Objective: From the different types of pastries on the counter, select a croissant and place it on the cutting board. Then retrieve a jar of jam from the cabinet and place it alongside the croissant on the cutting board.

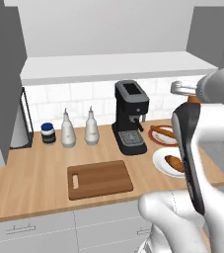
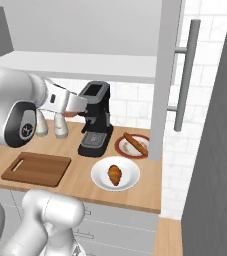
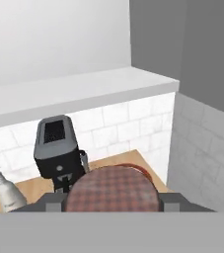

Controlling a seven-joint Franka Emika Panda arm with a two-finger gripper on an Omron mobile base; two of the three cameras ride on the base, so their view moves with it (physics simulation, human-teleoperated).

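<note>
My gripper [image 3: 112, 201] is shut on the jar of jam [image 3: 112, 189], whose brownish checked lid sits between the fingertips in the hand view. In the base views the gripper [image 2: 73, 111] hangs high above the counter [image 1: 34, 183], beside the coffee machine, with a bit of the orange jar [image 1: 194, 99] showing under the hand. The croissant [image 1: 174, 163] [image 2: 114, 175] lies on a white plate near the counter's right end. The dark-brown cutting board [image 1: 99, 179] [image 2: 36, 169] lies bare at the counter's front. A stick-shaped pastry [image 2: 135, 143] rests on a red-rimmed plate.
A black coffee machine [image 1: 130, 117] stands at the back between the board and the plates. Two white bottles [image 1: 67, 129] and a dark jar with a blue lid [image 1: 48, 133] stand at the back left. An open cabinet door [image 2: 167, 75] hangs over the counter's right end.
</note>
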